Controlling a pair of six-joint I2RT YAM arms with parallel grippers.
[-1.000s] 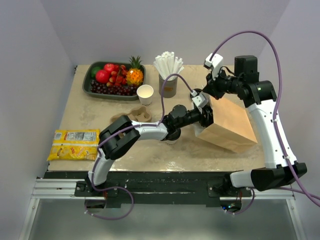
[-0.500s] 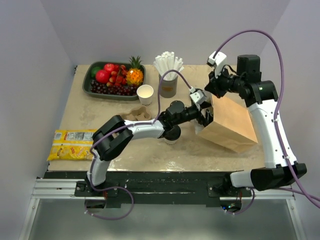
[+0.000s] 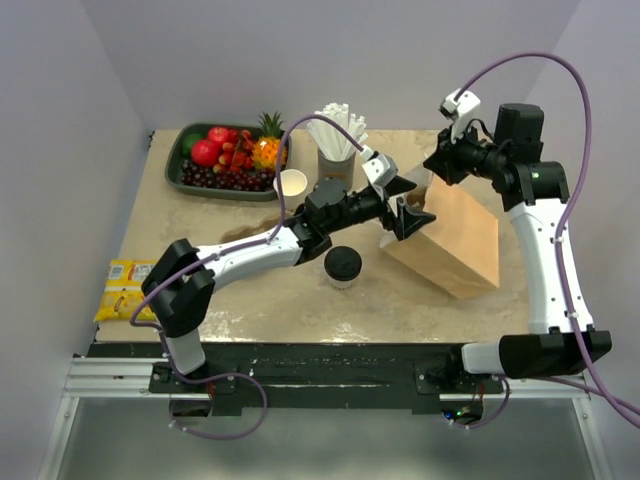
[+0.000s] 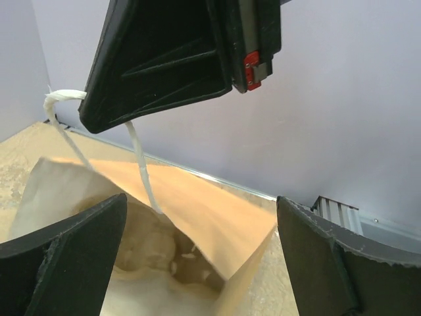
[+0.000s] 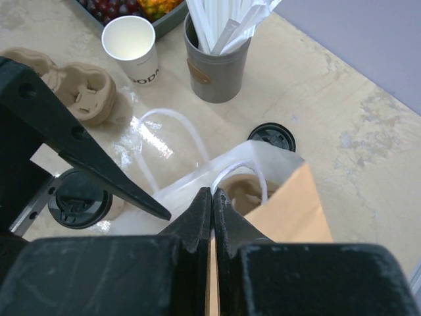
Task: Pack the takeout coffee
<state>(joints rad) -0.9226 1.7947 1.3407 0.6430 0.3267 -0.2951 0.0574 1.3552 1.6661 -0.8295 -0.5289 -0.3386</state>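
The takeout coffee (image 3: 343,266), a white cup with a black lid, stands on the table in front of my left arm; the right wrist view shows the coffee (image 5: 79,201) at the lower left. A brown paper bag (image 3: 455,245) stands tilted at the right with its mouth toward the left. My left gripper (image 3: 412,203) hovers wide open just outside that mouth with nothing between its fingers, and the left wrist view looks into the bag (image 4: 197,204). My right gripper (image 5: 212,197) is shut on the bag's white handle (image 4: 59,99) and holds it up.
A grey cup of white straws (image 3: 335,165), an open white cup (image 3: 290,185) and a fruit tray (image 3: 190,170) stand at the back. A pulp carrier (image 5: 82,85) lies left of the bag. A loose black lid (image 5: 272,136) lies behind the bag. A yellow packet (image 3: 125,290) lies at the left edge.
My left gripper has opened wide and drawn up and back from the bag's mouth, uncovering the coffee. My right gripper has moved right and back with the handle, so the bag stands more upright.
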